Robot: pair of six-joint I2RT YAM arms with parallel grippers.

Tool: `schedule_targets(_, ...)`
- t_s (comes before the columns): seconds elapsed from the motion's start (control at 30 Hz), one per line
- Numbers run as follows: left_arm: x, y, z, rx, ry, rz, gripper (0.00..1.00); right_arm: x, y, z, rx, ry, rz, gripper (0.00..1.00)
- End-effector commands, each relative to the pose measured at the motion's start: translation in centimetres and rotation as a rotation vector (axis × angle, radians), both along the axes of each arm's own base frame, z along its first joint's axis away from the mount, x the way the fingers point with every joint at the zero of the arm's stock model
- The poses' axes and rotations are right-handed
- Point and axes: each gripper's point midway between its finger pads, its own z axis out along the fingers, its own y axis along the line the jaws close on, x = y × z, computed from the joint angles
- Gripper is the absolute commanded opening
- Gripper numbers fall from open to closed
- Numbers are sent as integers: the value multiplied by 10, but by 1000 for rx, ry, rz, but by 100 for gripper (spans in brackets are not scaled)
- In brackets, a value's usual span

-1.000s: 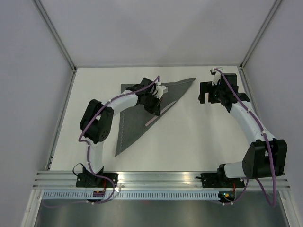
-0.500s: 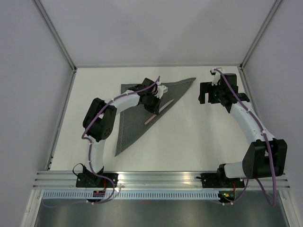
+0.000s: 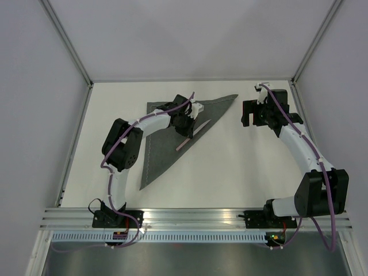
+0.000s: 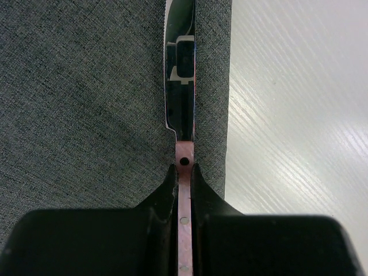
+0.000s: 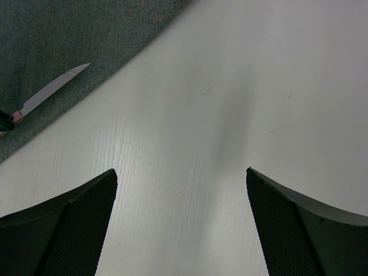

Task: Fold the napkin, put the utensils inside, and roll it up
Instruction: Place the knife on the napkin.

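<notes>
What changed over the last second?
The left arm swung its elbow slightly rightward. The left pincer, shut on the knife by its pink handle, barely shifted, and more blade now shows over the napkin. Nothing was taken or released. The right pincer, open, and the napkin are unchanged.

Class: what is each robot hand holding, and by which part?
The left hand pinches the knife by its pink handle; the right hand holds nothing.

White wood-grain table (image 3: 230, 172) fills centre; plain pale grey walls (image 3: 190, 34) left, right, top; aluminium rail (image 3: 195, 215) along bottom edge; soft even light.
</notes>
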Motion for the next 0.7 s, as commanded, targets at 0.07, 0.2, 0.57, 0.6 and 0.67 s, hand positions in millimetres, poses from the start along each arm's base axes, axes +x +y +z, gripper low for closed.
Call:
schedule_targets(0.07, 5, -11, 4, -21, -17, 27, 2, 0, -2, 2, -16, -9, -2, 98)
schedule_targets(0.2, 3, -11, 1, -14, -16, 29, 2, 1, -2, 3, -16, -12, -1, 98)
schedule_targets(0.57, 1, -7, -4, 2, -10, 41, 2, 0, -1, 4, -15, -14, 2, 98)
schedule_targets(0.6, 1, -6, -4, 4, -10, 42, 2, 0, -1, 4, -14, -12, 2, 98)
schedule_targets(0.67, 0, -6, -6, 7, -6, 42, 2, 0, -1, 3, -16, -10, 3, 98)
